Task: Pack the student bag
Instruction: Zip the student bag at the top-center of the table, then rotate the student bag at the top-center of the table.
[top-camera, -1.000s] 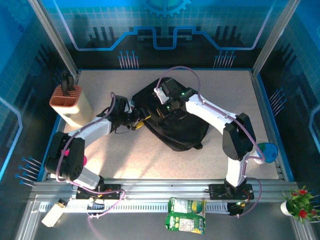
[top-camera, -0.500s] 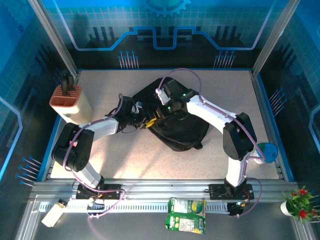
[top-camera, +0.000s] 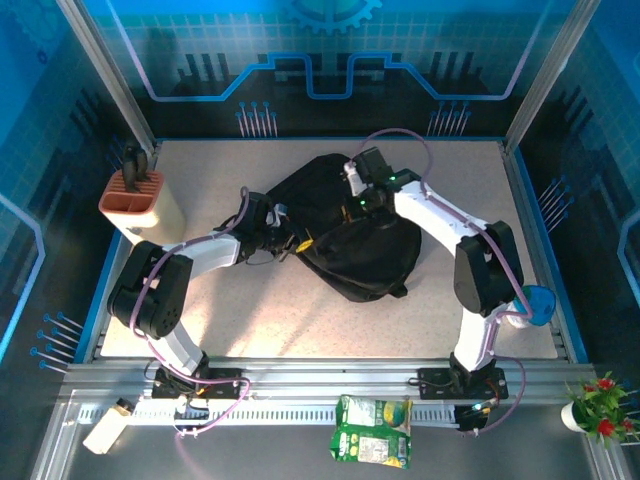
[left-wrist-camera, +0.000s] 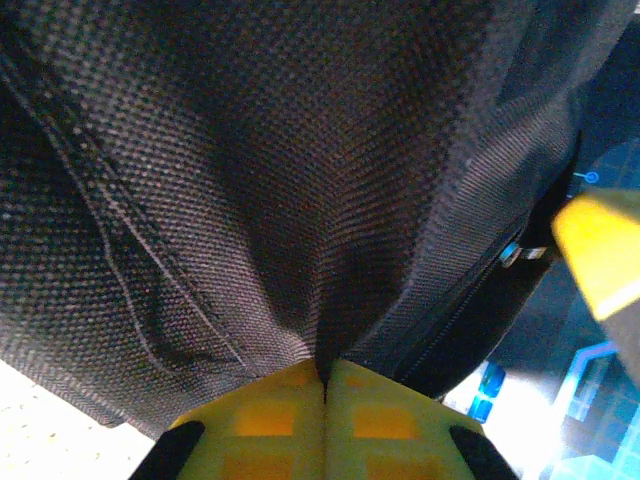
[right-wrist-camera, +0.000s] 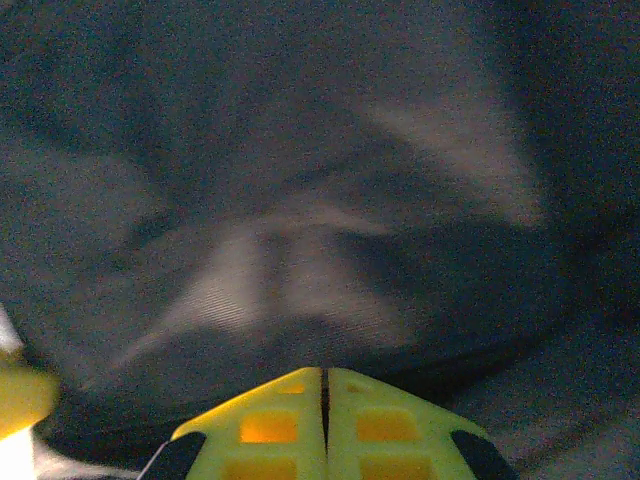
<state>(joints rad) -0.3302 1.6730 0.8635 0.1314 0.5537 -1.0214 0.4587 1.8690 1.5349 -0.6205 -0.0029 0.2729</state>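
Left edge of counter (top-camera: 300, 320): beige holder (top-camera: 140, 210) with terracotta top, dark utensil (top-camera: 133, 162) standing in it. Right edge: blue object (top-camera: 537, 302), type indeterminate. Beyond the near edge: green snack packet (top-camera: 373, 431), white bottle (top-camera: 108, 426) at left, red-flowered potted plant (top-camera: 598, 403) at right.

Left wrist: the student bag (left-wrist-camera: 300, 180) runs off the top and left edges, and I can't place which panel this is. The left pincer (left-wrist-camera: 323, 385) is cut by the bottom edge, tips pressed together where the cloth puckers in. The yellow shape (left-wrist-camera: 600, 250) at the right edge is blurred and cut off, so I can't name it.

Right wrist: focus is soft and the student bag cloth is smeared. The right pincer (right-wrist-camera: 323, 375) is cut by the bottom edge, tips together; I can't tell if cloth is caught. The yellow blob (right-wrist-camera: 20, 395) at the left edge is cut off and unidentifiable.

Top: the green packet (top-camera: 372, 430) has print too small to read. The blue object (top-camera: 537, 302) is half hidden behind the right arm (top-camera: 478, 275).
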